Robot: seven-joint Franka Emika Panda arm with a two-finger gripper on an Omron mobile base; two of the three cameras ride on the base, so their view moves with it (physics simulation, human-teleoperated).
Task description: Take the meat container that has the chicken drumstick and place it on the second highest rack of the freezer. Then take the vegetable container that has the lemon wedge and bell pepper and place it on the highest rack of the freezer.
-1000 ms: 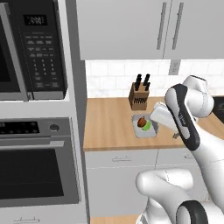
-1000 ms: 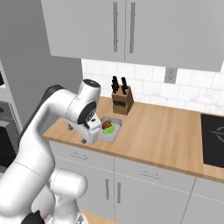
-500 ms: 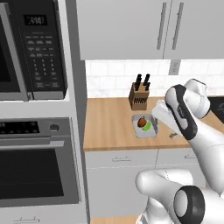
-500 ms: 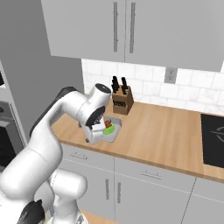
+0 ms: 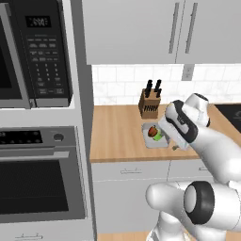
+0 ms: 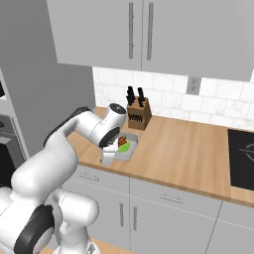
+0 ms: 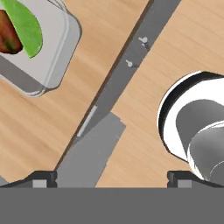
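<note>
My two-finger gripper [image 7: 111,178] hangs spread, empty — the pale grey vegetable tray [image 7: 52,57] beside it is not yet grasped; freezer placement remains.

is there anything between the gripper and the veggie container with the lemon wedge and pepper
Nothing visible stands between them. In the hand view the vegetable container, holding the lemon wedge and bell pepper, sits up and left of the open gripper, with only bare wooden counter in between. The knife block stands behind the container, toward the wall.
</note>
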